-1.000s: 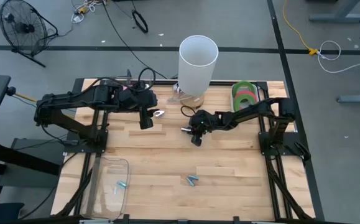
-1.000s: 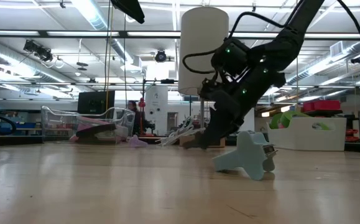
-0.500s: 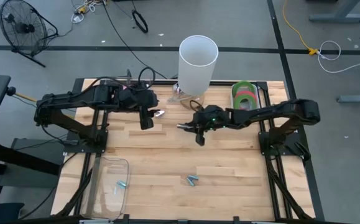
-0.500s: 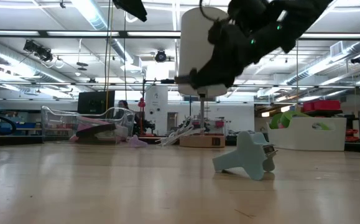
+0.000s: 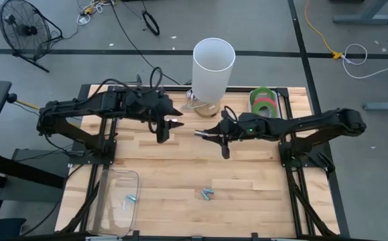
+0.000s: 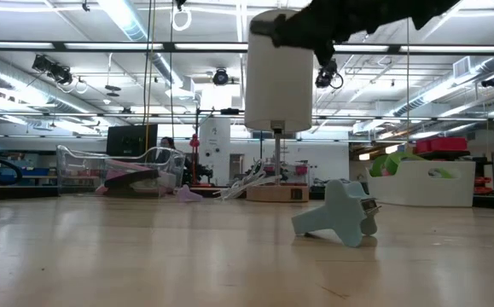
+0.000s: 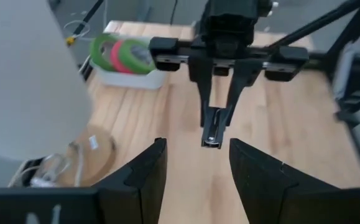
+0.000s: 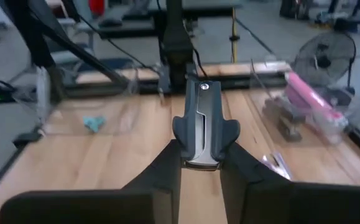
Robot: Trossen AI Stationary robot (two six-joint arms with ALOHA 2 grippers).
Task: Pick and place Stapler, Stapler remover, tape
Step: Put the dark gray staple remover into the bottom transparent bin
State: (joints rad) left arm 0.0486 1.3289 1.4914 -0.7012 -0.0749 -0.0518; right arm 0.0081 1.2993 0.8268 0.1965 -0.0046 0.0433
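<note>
My right gripper (image 5: 214, 132) is high above the table's middle, shut on a dark stapler (image 8: 199, 127) with a silver strip down its middle. The stapler points at my left gripper (image 5: 172, 125), which faces it from the left, open, with nothing between its fingers (image 7: 145, 180). The left wrist view shows the stapler (image 7: 214, 127) end-on. The tape (image 5: 263, 102), green and red rings, lies in a white tray at the far right. A light-blue winged tool (image 5: 208, 194) rests on the table near the front. My right gripper pinches the stapler's rear end (image 8: 199, 155) between its two fingers, one on each side. The fingers come nearly level from the table's right and lie along the stapler. The stapler sticks out ahead of the fingers, lifted clear of the table.
A tall white cylinder (image 5: 214, 67) stands on a brown base at the far middle. A clear container (image 5: 116, 194) with another light-blue tool sits at the near left. A small silver thing (image 8: 276, 163) lies on the wood. A pink thing (image 8: 313, 99) sits far left.
My right gripper has risen well above the table with the stapler, which is lifted clear, and has levelled out to point toward the table's left. My left gripper has tipped up and turned toward the right gripper, staying open.
</note>
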